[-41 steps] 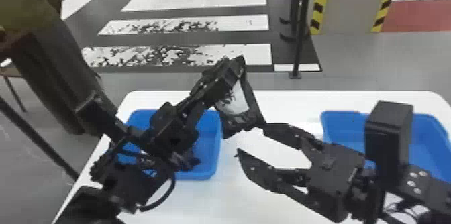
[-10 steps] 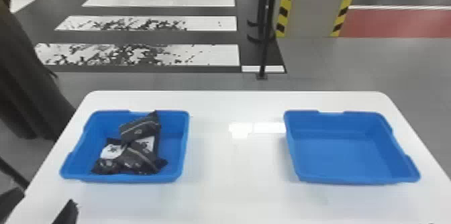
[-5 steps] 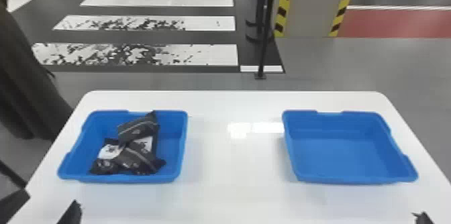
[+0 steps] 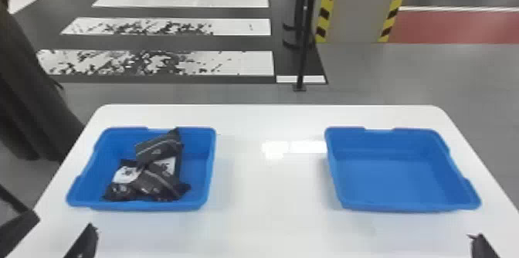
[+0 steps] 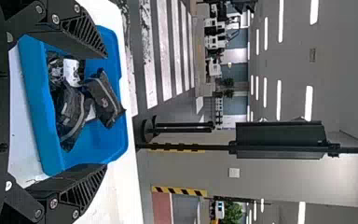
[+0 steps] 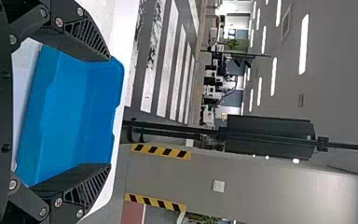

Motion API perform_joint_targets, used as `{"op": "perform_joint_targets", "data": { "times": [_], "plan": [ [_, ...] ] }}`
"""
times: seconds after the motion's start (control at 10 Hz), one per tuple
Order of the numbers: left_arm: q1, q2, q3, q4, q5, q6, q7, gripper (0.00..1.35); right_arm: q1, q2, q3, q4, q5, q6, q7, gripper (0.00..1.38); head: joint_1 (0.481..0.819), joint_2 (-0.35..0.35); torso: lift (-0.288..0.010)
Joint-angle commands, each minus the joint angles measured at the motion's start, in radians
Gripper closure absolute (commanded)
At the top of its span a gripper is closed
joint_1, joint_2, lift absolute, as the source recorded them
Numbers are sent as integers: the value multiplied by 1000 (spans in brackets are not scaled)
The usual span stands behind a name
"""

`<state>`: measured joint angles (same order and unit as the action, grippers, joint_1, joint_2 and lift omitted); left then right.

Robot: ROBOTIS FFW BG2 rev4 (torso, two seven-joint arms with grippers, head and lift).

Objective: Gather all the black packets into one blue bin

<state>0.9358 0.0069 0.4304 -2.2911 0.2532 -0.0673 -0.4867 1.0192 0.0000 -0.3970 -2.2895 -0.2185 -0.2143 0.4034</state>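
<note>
Several packets [image 4: 158, 184] lie heaped in the left bin [image 4: 150, 207]: one leans on top towards its far wall, and white labels show below it. To the right of the left bin, well apart from it on the same table [image 4: 270, 238], sits the right bin [image 4: 409, 207].

Nearer the robot than the left bin, off its near left corner, is the left gripper [image 4: 63, 224], tips spread. The left wrist view gives both jaws in full: wide apart, holding nothing, with the heap in sight between them.

Well to the right of the left bin, the right gripper [image 4: 482, 245] pokes just a tip into the head view. The right wrist view adds the rest: jaws wide apart too, gripping nothing, the right bin past them. The head view catches a pole's [image 4: 303, 64] foot beyond the table, between the two bins; the wrist views add its dark panel [image 5: 279, 140].
</note>
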Motion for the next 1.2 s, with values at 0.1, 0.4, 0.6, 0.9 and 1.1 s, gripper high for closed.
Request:
{"op": "perform_joint_targets", "data": {
  "times": [0.1,0.4,0.6,0.9,1.1],
  "plan": [
    [-3,1,0,0,-2,8,-1,214,-3,1,0,1,-7,1,0,233,695,1,-110],
    [-6,-5,-6,0,-8,18,0,214,-6,1,2,3,-23,1,0,234,695,-1,-110],
    [-8,-5,-6,0,-10,25,0,214,-11,1,4,11,-27,1,0,240,695,-4,-110],
    [-8,-7,-10,5,-10,33,-1,214,-11,1,6,23,-39,1,0,240,695,-10,-110],
    [-8,-7,-10,2,-6,33,0,214,-8,1,6,23,-39,1,0,242,695,-11,-110]
  ]
}}
